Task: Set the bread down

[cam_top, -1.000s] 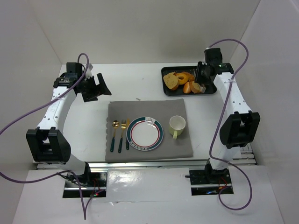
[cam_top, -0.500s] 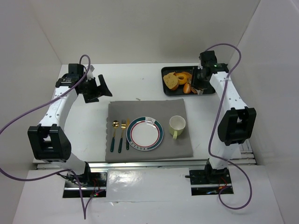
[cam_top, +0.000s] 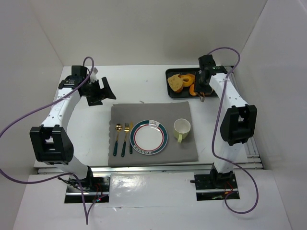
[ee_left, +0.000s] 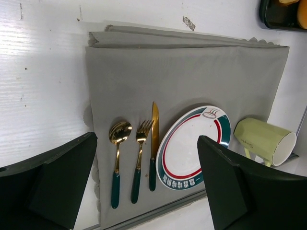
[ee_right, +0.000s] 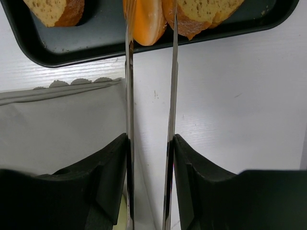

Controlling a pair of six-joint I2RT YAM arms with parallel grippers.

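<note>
Metal tongs (ee_right: 129,96) flank orange bread (ee_right: 146,19) (on the black tray (ee_right: 62,45)).

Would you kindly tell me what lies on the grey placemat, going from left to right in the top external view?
spoon → fork → knife → plate → cup

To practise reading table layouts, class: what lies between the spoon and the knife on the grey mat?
The fork, lying side by side with the spoon and knife on the mat; the left wrist view shows it best.
</note>
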